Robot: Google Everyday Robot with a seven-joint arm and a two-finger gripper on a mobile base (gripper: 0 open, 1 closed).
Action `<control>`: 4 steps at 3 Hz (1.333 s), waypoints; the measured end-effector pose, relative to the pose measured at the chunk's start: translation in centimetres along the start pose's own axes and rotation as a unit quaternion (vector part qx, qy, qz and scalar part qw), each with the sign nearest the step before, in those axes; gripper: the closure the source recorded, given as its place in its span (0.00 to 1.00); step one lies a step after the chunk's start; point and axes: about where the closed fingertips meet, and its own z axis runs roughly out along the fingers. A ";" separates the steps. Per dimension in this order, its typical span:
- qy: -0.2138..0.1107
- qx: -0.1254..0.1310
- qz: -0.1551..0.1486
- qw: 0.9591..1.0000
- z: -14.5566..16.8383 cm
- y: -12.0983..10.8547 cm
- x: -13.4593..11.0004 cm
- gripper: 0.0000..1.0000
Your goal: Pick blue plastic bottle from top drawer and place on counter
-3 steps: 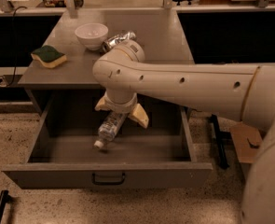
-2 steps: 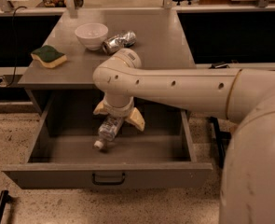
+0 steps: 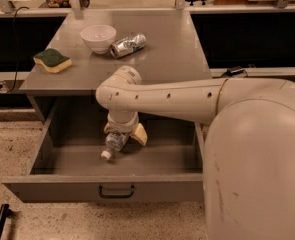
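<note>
Down in the metal top drawer (image 3: 62, 165), the pincer (image 3: 124, 134) (tan pads (image 3: 139, 134) wide) straddles the blue plastic bottle (image 3: 114, 142).

Flat grey square counter (image 3: 172, 59): round white bowl (image 3: 98, 37) placed left of middle, shiny silver can (image 3: 128, 45) laid on side just beside it, green-topped yellow sponge (image 3: 52, 60) set near left edge. Gripper (image 3: 123, 134) positioned inside open grey top drawer (image 3: 77, 189) below, over blue plastic bottle (image 3: 114, 143).

Likely a lab's mock kitchen — grey counter (image 3: 172, 59) with bowl (image 3: 98, 36) and can (image 3: 128, 45) near its middle, sponge (image 3: 52, 60) at the left edge, speckled floor (image 3: 7, 144) — gripper (image 3: 124, 134) down inside the open top drawer (image 3: 62, 189).
</note>
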 end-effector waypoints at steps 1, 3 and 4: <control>-0.001 -0.004 0.007 1.000 1.0 -0.4 0.1 0.41; 0.021 0.001 0.023 1.000 -4.0 -2.1 -2.2 0.89; 0.030 0.016 0.105 0.994 -9.9 -0.3 -3.0 1.00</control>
